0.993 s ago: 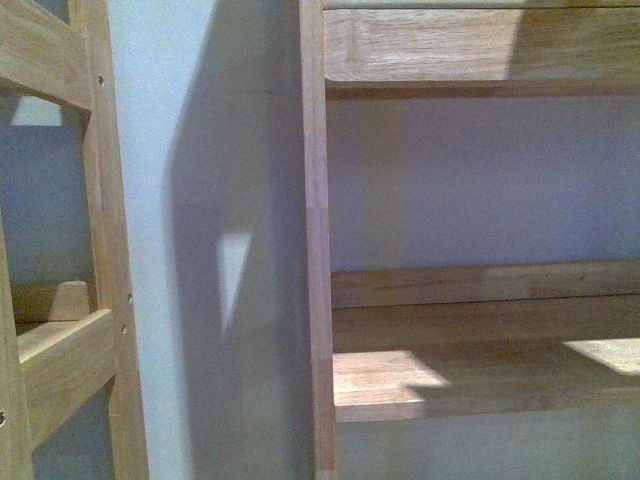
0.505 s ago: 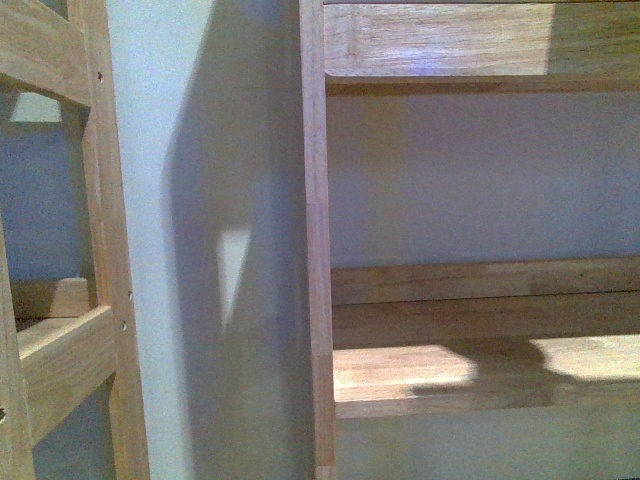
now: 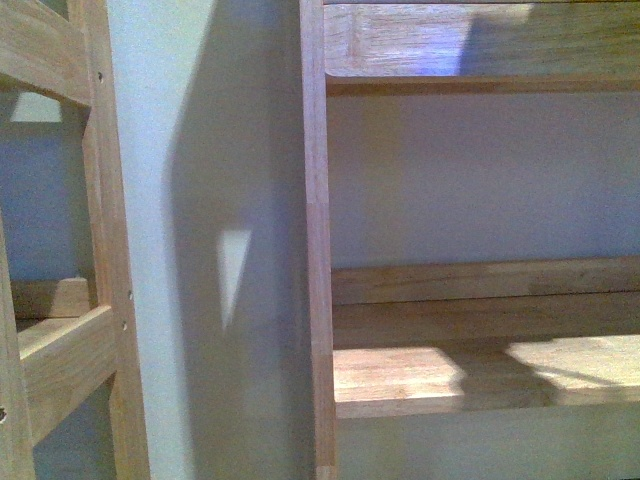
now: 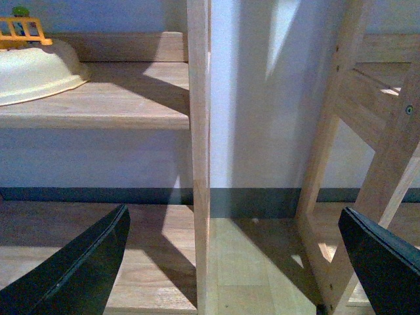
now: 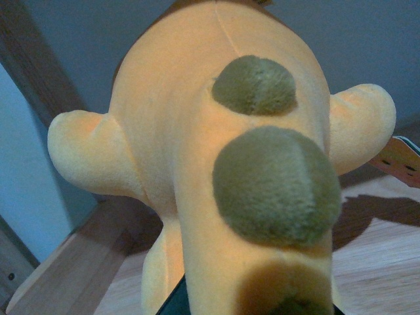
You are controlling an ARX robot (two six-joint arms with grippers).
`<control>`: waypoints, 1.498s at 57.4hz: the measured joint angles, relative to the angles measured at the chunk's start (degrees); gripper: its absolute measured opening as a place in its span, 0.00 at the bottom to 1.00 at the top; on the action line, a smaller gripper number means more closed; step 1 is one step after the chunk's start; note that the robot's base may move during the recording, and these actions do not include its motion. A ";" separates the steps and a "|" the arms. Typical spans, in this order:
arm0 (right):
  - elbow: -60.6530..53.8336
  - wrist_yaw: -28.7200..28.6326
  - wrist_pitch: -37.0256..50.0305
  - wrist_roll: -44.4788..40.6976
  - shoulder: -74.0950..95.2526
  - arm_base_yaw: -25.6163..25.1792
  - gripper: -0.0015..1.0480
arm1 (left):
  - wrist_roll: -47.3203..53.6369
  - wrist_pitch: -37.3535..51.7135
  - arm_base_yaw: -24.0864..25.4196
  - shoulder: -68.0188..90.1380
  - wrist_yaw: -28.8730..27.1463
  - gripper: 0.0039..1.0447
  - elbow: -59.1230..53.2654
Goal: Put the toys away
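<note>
The plush toy [image 5: 216,164] fills the right wrist view, hanging over a wooden shelf [image 5: 380,249] with its stubby limbs spread; the right gripper itself is barely visible beneath it, so I cannot tell how far it is closed, though it seems to carry the toy. The toy looks light, soft and squashy, with nothing to break; a pinch deep into the body should hold better than a limb. The left gripper [image 4: 230,262] hangs wide open and empty near the shelf upright [image 4: 199,157].
</note>
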 joint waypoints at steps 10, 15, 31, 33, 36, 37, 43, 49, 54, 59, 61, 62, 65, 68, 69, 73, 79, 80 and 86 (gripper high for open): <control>3.26 -0.28 -1.70 3.41 4.22 2.29 0.07 | 0.02 0.00 0.00 0.00 0.00 0.94 0.00; 3.80 -0.24 -1.68 4.70 5.73 3.72 0.07 | 0.00 0.00 0.00 0.00 0.00 0.94 0.00; 4.39 0.15 -1.73 5.92 6.54 5.86 0.07 | 0.00 0.00 0.00 0.00 0.00 0.94 0.00; 4.39 0.17 -1.86 5.92 6.54 5.99 0.07 | 0.02 0.00 0.00 0.00 0.00 0.94 0.00; 4.39 0.37 -2.05 5.92 6.54 6.19 0.07 | 0.00 0.00 0.00 0.00 0.00 0.94 0.00; 4.39 0.37 -2.08 5.84 6.54 6.23 0.09 | 0.00 0.00 0.00 0.00 0.00 0.94 0.00; 4.31 0.42 -2.10 5.75 6.54 6.43 0.24 | 0.00 0.00 0.00 0.00 0.00 0.94 0.00; 3.61 0.52 -1.62 5.38 6.47 6.47 0.39 | 0.00 0.00 0.00 0.00 0.00 0.94 0.00; 3.02 0.52 -1.27 5.18 6.36 6.47 0.51 | 0.02 0.00 0.00 0.00 0.00 0.94 0.00; 2.43 0.42 -0.90 4.96 6.05 6.47 0.62 | 0.00 0.00 0.00 0.00 0.00 0.94 0.00; 2.14 0.39 -0.72 4.94 5.81 6.47 0.67 | 0.00 0.00 0.00 0.00 0.00 0.94 0.00; 2.10 0.37 -0.68 4.94 5.73 6.47 0.68 | 0.00 0.00 0.00 0.00 0.00 0.94 0.00; 1.92 0.35 -0.57 4.76 5.53 6.49 0.75 | 0.00 0.00 0.00 0.00 0.00 0.94 0.00; 1.57 0.37 -0.26 4.50 5.18 6.49 0.83 | 0.00 0.00 0.00 0.00 0.00 0.94 0.00; 1.51 0.37 -0.22 4.42 5.11 6.49 0.84 | 0.02 0.00 0.00 0.00 0.00 0.94 0.00; 1.14 0.57 0.24 4.15 4.68 6.49 0.93 | 0.00 0.00 0.00 0.00 0.00 0.94 0.00; 0.33 1.44 1.51 3.61 3.80 6.51 0.93 | 0.00 0.00 0.00 0.00 0.00 0.94 0.00; 0.07 1.90 1.97 3.28 3.63 6.54 0.94 | 0.02 0.00 0.00 0.00 0.02 0.94 0.00; -1.46 2.67 4.44 2.60 1.97 6.54 0.94 | 0.02 0.00 0.00 0.00 0.00 0.94 0.00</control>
